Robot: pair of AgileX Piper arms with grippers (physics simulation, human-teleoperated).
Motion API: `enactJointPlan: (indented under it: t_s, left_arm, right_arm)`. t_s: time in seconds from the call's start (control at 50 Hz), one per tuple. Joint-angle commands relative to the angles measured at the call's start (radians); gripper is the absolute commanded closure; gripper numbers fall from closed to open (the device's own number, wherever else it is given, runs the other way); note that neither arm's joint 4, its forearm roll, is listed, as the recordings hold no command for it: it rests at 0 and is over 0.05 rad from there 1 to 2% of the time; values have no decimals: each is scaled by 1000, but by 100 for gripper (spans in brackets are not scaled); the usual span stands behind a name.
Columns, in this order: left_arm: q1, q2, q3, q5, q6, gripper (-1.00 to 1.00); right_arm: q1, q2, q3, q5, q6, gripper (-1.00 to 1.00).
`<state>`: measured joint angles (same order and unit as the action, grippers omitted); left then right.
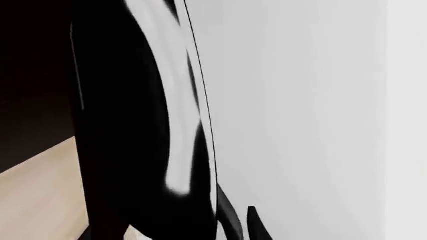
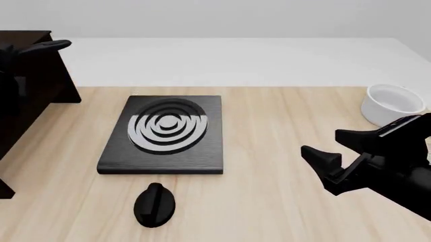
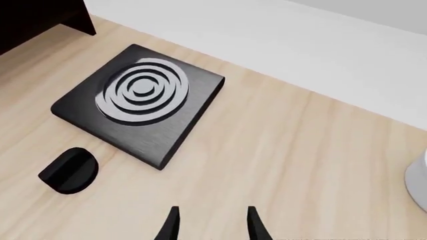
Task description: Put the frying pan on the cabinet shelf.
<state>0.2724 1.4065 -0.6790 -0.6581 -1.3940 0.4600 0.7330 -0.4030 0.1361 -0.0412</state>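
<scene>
The frying pan (image 1: pixel 143 125) is seen close against the left tool, whose state cannot be told, beside the cabinet (image 2: pixel 23 91). The right tool (image 2: pixel 333 148) is held apart, right of the stove plate (image 2: pixel 165 133), above bare bench (image 2: pixel 269 201).

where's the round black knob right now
In the front view the small round black knob lies on the pale wooden table, near its front edge, just in front of the flat black ringed stove plate, apart from it.
</scene>
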Motion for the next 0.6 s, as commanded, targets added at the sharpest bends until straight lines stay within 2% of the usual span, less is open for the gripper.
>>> enactJointPlan:
  t_s: [0.02,0.04,0.2,0.28,0.32,0.36,0.48,0.6]
  left_arm:
    - [-40,-112,61,21,16,-100]
    - [-40,-112,61,21,16,-100]
    - [-91,-222,117,75,66,-100]
    - [-93,-235,133,78,89,-100]
    - [-80,-245,117,123,143,-100]
    - [-109,-301,137,165,176,-100]
    - [-125,-412,169,244,237,-100]
    - [-154,-545,152,408,346,-100]
  right_arm:
    - [-5,6,0,2,7,-100]
    - [-8,9,0,3,18,-100]
    - [-10,6,0,4,9,-100]
    - [-13,1,1,5,8,-100]
    - [-17,-2,2,6,7,-100]
    - [-25,-16,4,8,17,-100]
    - [-44,-52,8,14,29,-100]
    - [-52,-66,10,17,27,-100]
